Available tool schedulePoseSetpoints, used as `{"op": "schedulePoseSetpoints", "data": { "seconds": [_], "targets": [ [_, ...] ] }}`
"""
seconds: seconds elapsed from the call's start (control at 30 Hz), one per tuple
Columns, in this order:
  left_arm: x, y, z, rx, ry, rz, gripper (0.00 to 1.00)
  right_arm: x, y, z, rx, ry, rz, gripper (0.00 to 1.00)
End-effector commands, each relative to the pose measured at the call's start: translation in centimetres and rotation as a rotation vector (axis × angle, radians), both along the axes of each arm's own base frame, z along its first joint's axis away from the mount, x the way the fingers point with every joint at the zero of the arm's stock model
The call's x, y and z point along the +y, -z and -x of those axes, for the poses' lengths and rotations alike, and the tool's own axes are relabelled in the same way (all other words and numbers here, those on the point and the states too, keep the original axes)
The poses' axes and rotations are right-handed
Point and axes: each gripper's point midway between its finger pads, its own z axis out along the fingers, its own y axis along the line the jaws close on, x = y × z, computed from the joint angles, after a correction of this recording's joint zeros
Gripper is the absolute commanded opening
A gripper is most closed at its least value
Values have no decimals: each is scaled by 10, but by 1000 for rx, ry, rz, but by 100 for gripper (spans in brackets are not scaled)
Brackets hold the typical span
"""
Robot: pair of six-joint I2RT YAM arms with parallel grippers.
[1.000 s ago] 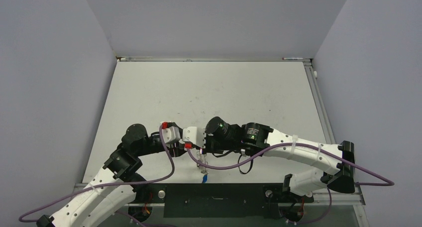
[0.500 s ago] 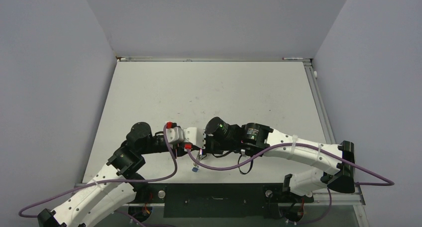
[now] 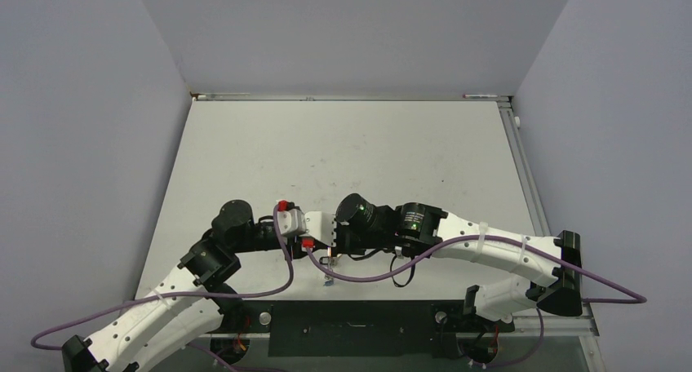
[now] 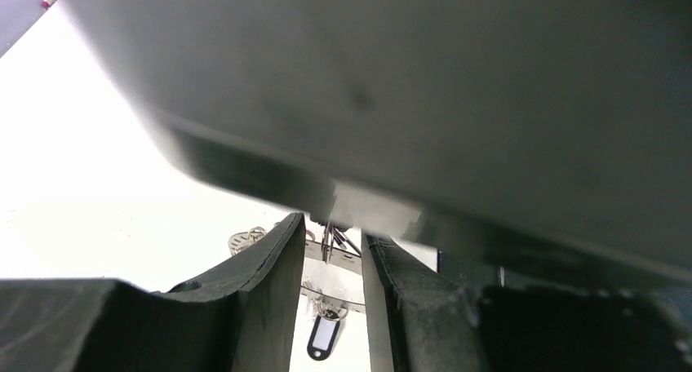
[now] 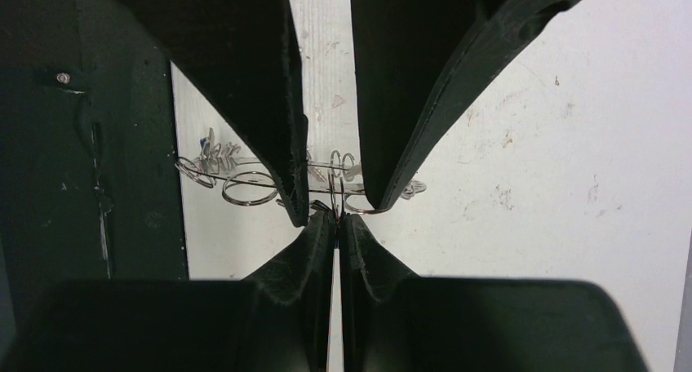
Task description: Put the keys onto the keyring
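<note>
Thin silvery keyring (image 4: 334, 262) (wire loops along rim), black-tagged key (image 4: 323, 340) dangling, right fingers (image 5: 314, 258) pinching the keyring, left fingers (image 5: 245, 78) apart astride it

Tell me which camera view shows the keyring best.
The right wrist view: the keyring stretches across the picture, edge-on, and its wire loops are clearly seen. The left wrist view shows only a narrow strip of it; the top view shows only a tiny glint.

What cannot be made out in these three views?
Top view: keyring mostly hidden under left gripper and right gripper; keys too small to count.
Left wrist: a blurred grey mass blocks the upper half.
Right wrist: left gripper's fingers cover parts of the keyring; they stand apart, not clamping it.
</note>
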Motion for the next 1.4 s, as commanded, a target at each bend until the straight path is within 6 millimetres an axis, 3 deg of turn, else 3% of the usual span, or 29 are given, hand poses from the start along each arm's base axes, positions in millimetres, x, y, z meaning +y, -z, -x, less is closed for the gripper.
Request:
{"op": "schedulePoseSetpoints", "data": {
  "seconds": [0.0,0.2,0.37,0.5,1.07,1.37],
  "targets": [
    [-1,-7,-2,-37,-7,8,28,12,-40,1,-46,-23,-139,5],
    [-1,-3,-2,-31,-8,-8,27,11,-43,0,-59,-17,-151,5],
    [1,-9,-2,-46,-19,5,41,8,-47,-1,-75,-6,-169,5],
    [4,-19,1,-84,-22,49,42,6,-51,0,-79,-9,-188,5],
    [3,-23,3,-105,-8,70,26,10,-56,4,-71,-33,-214,5],
    [2,-21,4,-86,0,68,27,15,-50,4,-60,-43,-201,5]
  ]
}}
